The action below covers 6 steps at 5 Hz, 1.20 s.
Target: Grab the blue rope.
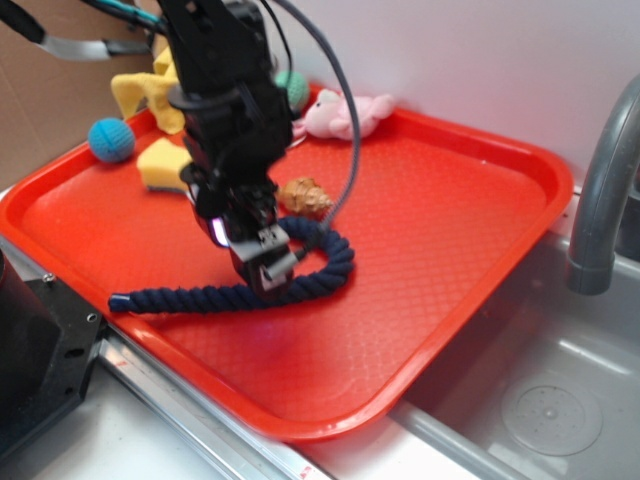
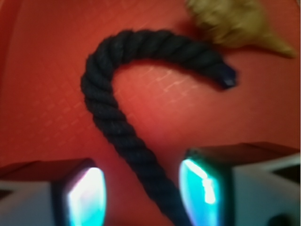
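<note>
Exterior: we note the blue rope (image 1: 215, 297) lying hooked on the red tray (image 1: 470, 250), the pincer (image 1: 268, 272) low over its middle. Wrist: we see the pincer (image 2: 146, 193) spread, its fingers (image 2: 84, 195) straddling the rope (image 2: 113, 117), seashell (image 2: 235, 21) beyond.

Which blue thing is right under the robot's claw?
The blue rope, long, dark and twisted, runs between the fingers of the gripper. The small blue knitted ball is round, lighter, and sits far off at the tray's back corner.
</note>
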Each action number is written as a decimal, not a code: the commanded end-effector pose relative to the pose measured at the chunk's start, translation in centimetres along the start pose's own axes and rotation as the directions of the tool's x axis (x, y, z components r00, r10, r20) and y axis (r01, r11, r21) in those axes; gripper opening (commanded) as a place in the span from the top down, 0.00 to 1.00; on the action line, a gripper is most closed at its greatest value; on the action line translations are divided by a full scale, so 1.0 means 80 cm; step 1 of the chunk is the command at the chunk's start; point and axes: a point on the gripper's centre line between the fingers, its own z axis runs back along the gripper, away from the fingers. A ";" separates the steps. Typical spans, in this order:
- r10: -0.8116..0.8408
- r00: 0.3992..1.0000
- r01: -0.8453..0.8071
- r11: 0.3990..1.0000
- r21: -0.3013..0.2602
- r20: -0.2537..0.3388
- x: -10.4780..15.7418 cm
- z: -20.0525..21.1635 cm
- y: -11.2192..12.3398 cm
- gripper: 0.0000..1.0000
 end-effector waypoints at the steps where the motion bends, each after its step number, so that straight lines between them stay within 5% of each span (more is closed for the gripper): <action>1: -0.174 0.983 0.175 0.985 -0.009 0.061 -0.001 -0.040 -0.015 0.00; 2: -0.225 0.974 0.225 0.974 0.016 0.028 0.003 -0.055 -0.023 0.00; 3: -0.216 0.976 0.215 0.976 0.021 0.021 0.001 -0.056 -0.027 1.00; 6: -0.155 0.988 0.155 0.987 0.052 0.004 -0.007 -0.029 -0.021 1.00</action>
